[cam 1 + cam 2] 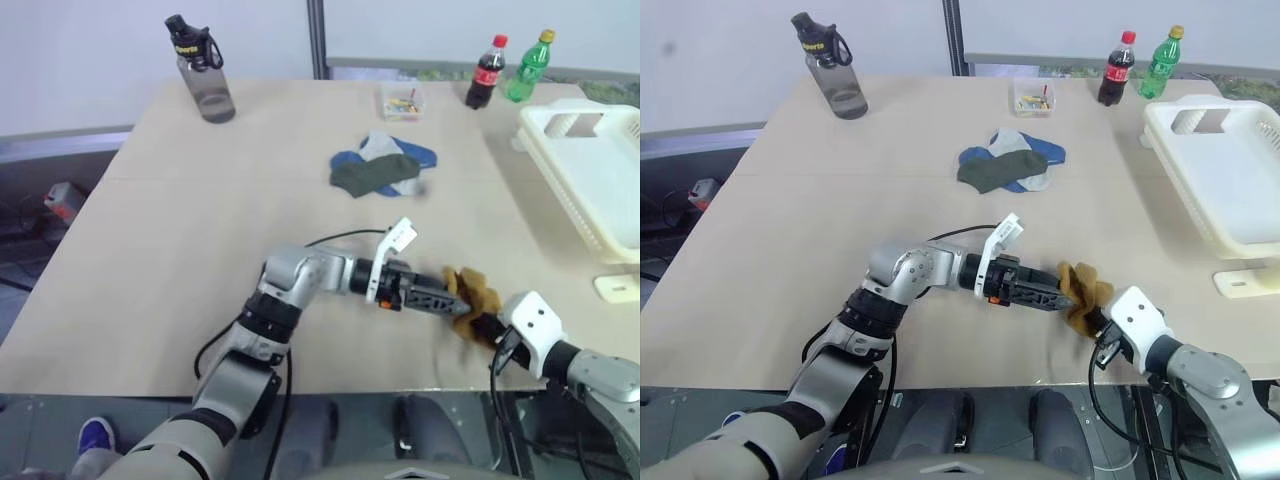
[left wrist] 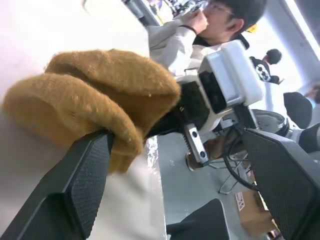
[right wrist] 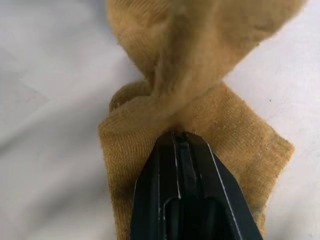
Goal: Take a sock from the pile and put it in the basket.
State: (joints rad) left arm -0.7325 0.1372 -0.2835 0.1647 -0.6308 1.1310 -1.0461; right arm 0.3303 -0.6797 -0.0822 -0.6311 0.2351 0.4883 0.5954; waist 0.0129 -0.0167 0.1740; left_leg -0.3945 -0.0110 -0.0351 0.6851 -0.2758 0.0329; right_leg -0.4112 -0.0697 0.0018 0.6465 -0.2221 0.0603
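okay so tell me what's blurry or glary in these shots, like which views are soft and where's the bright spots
Left wrist view: the window backdrop behind the person is blown out; the mustard sock is sharp, the left gripper's fingers crisp too. Right wrist view: the top of the sock is out of focus, the weave by the right gripper crisp. Eye views: evenly lit, faint shadows under the pile.

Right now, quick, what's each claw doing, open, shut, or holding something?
Left claw: open, fingers either side of the mustard sock, not gripping.
Right claw: shut on the mustard sock.
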